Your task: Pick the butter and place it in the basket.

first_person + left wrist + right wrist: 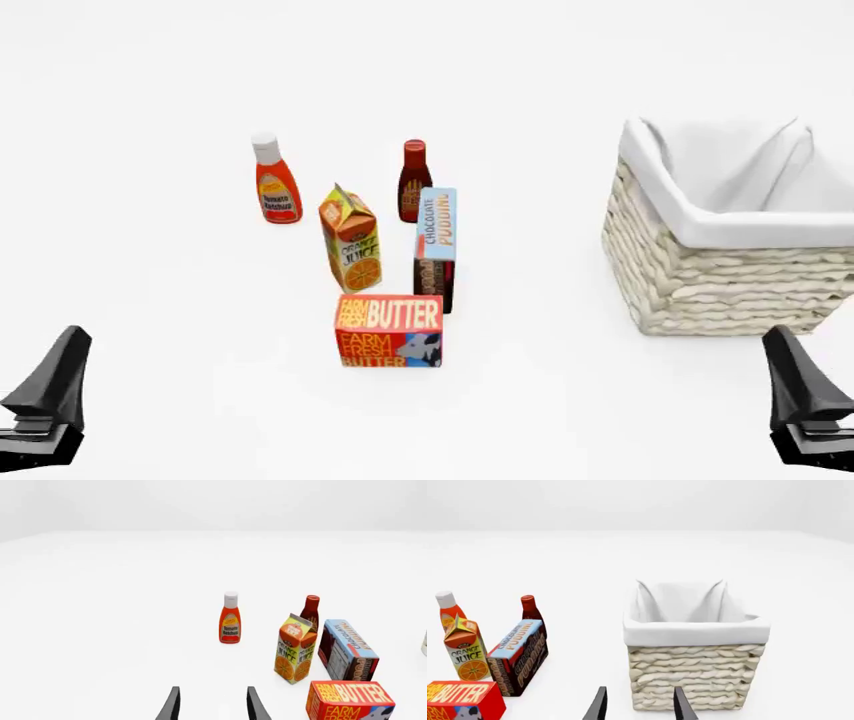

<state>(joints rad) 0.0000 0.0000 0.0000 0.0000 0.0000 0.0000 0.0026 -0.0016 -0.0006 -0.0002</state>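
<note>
Both grippers sit low at the near edge — the left gripper point(212, 705) and the right gripper point(639, 704) each with fingers apart, holding nothing. Between them, farther out on the white surface point(160, 300), the butter point(388, 332) lies just in front of the pudding box point(435, 248) and juice carton point(351, 238). Off to the right — well apart from the butter — stands the basket point(727, 280).

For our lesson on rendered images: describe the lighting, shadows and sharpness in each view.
Front view: flat, even light, the red-orange butter carton casts almost no shadow, its lettering sharp. Left wrist view: white table blends into the backdrop, no glare. Right wrist view: woven cream wicker basket shows soft shading, crisp weave.
</note>
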